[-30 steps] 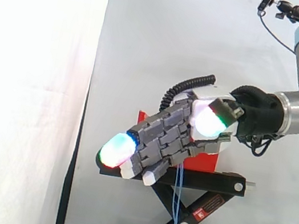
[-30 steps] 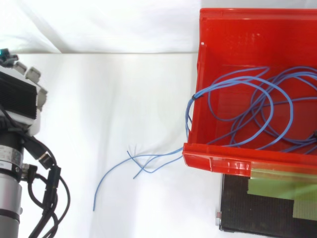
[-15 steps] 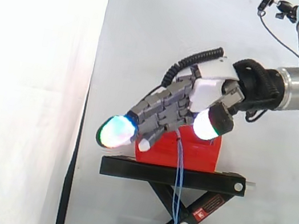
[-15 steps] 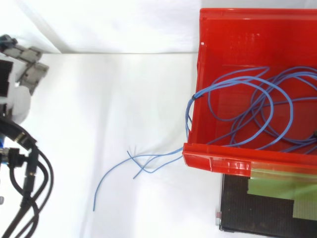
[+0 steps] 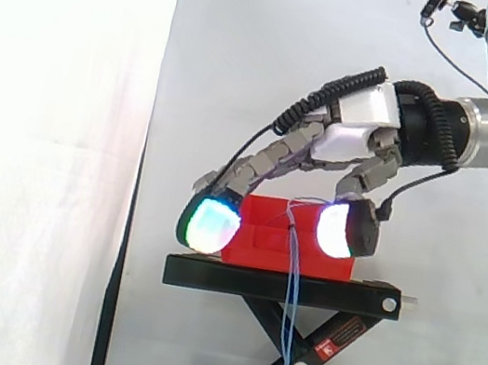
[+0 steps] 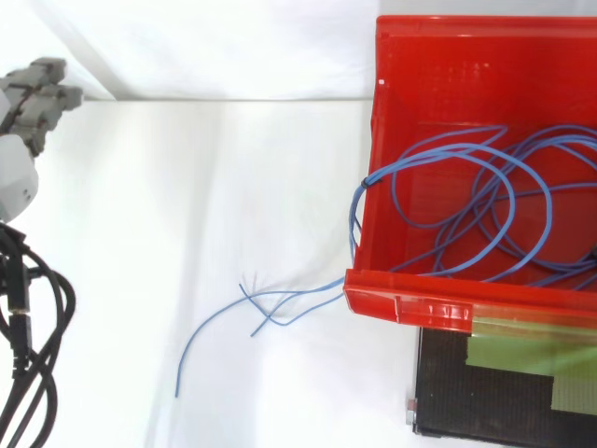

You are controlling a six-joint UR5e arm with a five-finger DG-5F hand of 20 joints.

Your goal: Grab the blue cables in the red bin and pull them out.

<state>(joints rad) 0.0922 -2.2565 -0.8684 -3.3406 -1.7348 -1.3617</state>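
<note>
The red bin (image 5: 257,242) stands on the black stand (image 5: 209,274). Blue cables (image 6: 354,219) lie looped inside the bin (image 6: 438,313); some climb over its left wall. Loose ends (image 6: 280,303) trail out over the white cloth. In the side view the strands (image 5: 289,313) hang down in front of the stand. My hand (image 5: 354,145) hovers above and in front of the bin, palm down and open. Its fingers are spread, the pads glow, and they hold nothing. In the top view the hand (image 6: 33,89) sits at the far left edge, well apart from the bin and cables.
A white curtain hangs behind the work and white cloth covers the ground left of the bin. The stand's black top (image 6: 485,401), with a strip of green tape, shows below the bin. A scissor frame (image 5: 306,364) carries the stand.
The hand has risen and turned palm down, and its fingers have stayed open. In the top view it has slid toward the upper left edge. The cables have not moved.
</note>
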